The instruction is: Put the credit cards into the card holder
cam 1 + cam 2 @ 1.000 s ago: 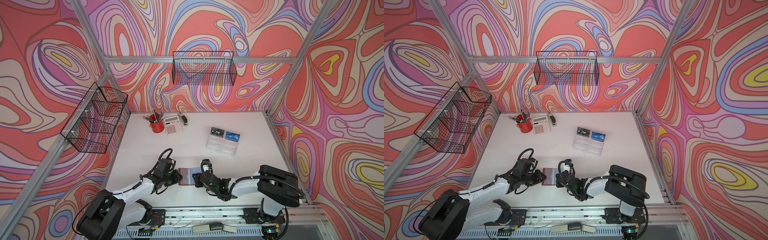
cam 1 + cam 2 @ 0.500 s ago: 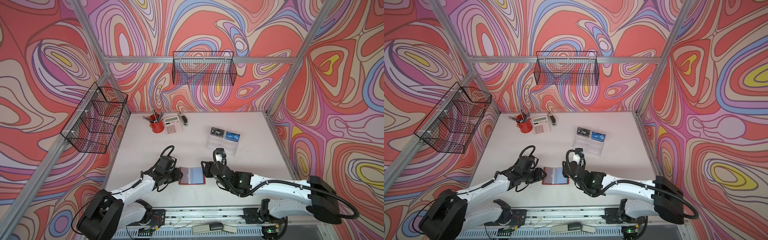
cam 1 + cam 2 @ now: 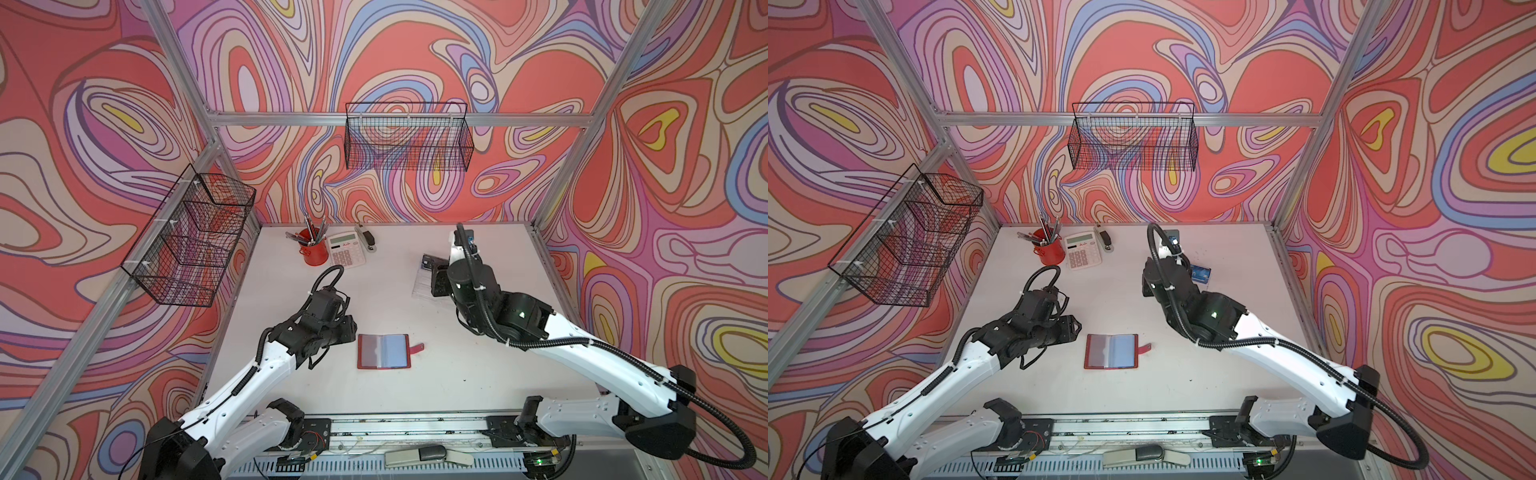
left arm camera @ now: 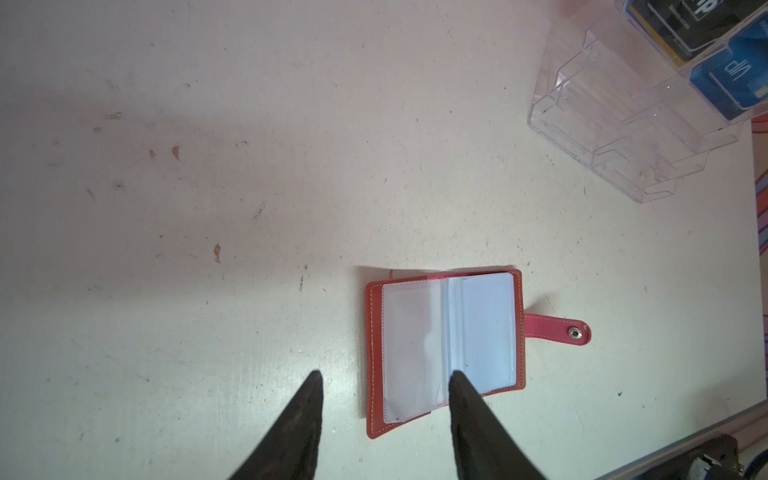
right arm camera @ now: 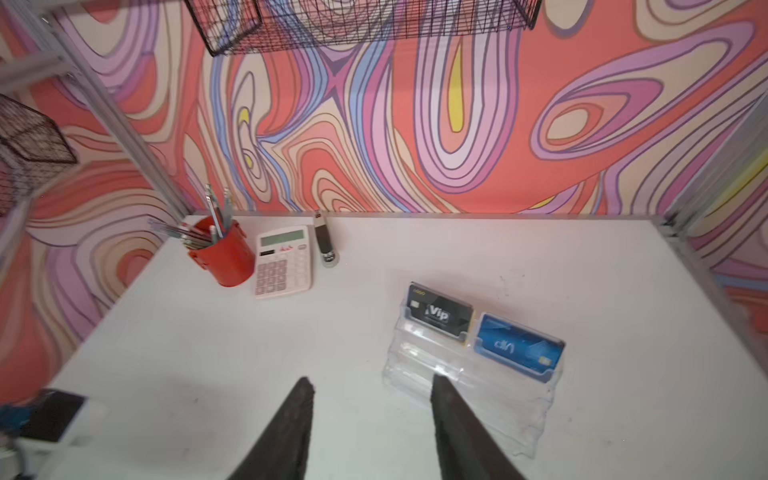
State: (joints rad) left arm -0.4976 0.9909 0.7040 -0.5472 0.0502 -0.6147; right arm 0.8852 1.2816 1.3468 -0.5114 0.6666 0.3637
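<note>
The red card holder lies open and flat near the table's front, grey-clear sleeves up and snap tab to the right. My left gripper hovers open just left of it, one finger over its near edge and nothing between the fingers. The credit cards stand in a clear acrylic stand: a black VIP card and a blue card. My right gripper is open and empty high above the table, short of the stand. Its arm hides most of the stand in both top views.
A red pen cup, a beige calculator and a stapler line the back edge. Wire baskets hang on the back wall and the left wall. Aluminium frame posts border the table.
Both grippers opened and left the card holder, which now lies open by itself. The right arm swung back toward the acrylic stand. The left gripper rose.
</note>
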